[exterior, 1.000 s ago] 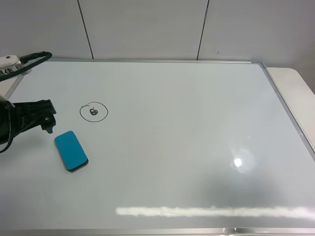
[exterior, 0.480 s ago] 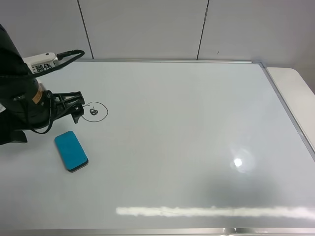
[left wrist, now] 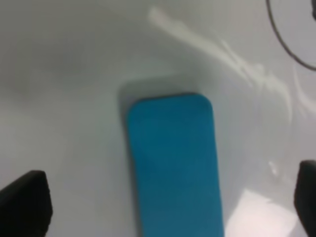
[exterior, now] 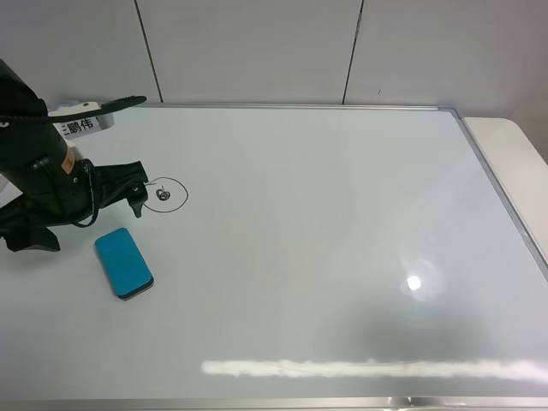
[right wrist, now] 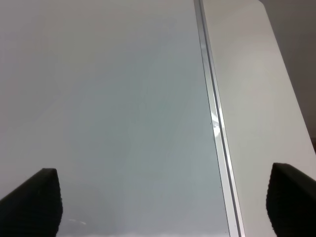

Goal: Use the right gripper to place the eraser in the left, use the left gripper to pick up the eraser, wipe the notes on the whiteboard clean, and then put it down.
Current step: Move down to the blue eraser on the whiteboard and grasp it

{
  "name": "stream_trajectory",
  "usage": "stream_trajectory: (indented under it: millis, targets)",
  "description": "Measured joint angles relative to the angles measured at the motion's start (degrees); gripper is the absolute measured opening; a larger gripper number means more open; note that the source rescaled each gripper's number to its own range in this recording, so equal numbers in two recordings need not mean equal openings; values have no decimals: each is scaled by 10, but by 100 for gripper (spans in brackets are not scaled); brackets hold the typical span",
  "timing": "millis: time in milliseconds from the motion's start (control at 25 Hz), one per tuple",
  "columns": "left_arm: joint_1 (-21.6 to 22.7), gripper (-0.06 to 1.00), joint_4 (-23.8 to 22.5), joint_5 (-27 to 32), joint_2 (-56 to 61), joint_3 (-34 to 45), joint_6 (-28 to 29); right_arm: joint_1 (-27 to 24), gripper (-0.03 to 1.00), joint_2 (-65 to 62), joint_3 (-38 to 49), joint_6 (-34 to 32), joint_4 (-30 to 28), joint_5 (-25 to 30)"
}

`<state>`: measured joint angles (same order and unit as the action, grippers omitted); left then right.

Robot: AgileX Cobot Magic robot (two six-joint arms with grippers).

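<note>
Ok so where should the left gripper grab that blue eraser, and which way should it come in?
Take the eraser across its narrow width, one finger on each long side, coming straight down from above. It lies flat on the whiteboard, so only its side edges are free. In the left wrist view the open left gripper has a finger either side of it, so little turning seems needed.

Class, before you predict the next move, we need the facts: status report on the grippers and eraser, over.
Left gripper open, near eraser, not gripping. Right gripper open, empty, at whiteboard edge. Notes unwiped. Nothing blocking.
</note>
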<state>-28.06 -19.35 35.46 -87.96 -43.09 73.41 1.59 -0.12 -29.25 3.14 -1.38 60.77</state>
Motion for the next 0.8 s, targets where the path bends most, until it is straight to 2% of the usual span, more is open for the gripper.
stream_trajectory:
  millis: [240, 800]
  targets:
    - [-1, 100, 28, -53, -29, 27, 3, 0, 81, 0, 0, 0, 0, 0]
    - [-5, 100, 32, -81, -73, 28, 2, 0, 81, 0, 0, 0, 0, 0]
